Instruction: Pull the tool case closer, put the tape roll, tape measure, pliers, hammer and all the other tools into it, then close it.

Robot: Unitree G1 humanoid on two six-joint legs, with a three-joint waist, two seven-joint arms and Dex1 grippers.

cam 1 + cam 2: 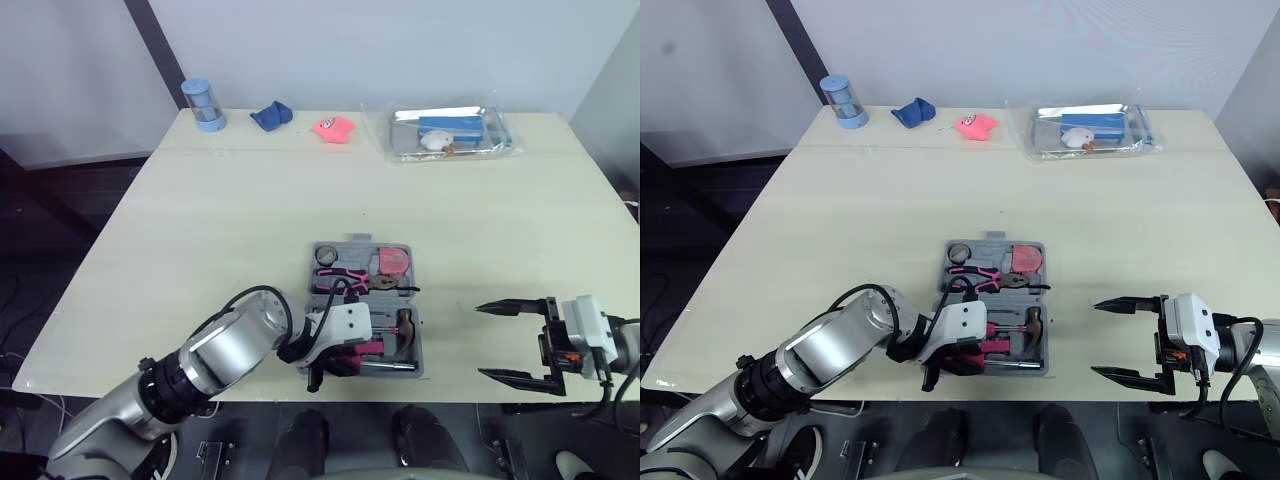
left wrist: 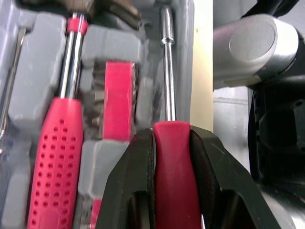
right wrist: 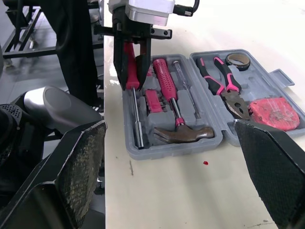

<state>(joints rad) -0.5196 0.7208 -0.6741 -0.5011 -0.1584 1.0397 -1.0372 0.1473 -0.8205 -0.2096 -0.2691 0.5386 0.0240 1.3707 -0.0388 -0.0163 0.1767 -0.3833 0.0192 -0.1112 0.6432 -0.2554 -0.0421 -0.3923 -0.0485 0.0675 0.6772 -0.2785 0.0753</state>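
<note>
The grey tool case (image 1: 418, 340) lies open near the table's front edge. In it I see a tape roll (image 1: 327, 254), pink-handled pliers (image 3: 224, 86), a pink tape measure (image 1: 392, 263) and a hammer (image 3: 183, 133). My left gripper (image 2: 171, 138) is shut on the red handle of a screwdriver (image 3: 137, 124). The screwdriver's shaft lies along the case's front row, beside the hammer's handle. My right gripper (image 1: 482, 341) hangs open to the right of the case, holding nothing.
Along the table's back edge stand a blue cylinder (image 1: 203, 104), a blue cloth (image 1: 271, 116), a pink object (image 1: 334, 127) and a clear bag (image 1: 448, 131) holding a tray. The case's front wall sits close to the table edge.
</note>
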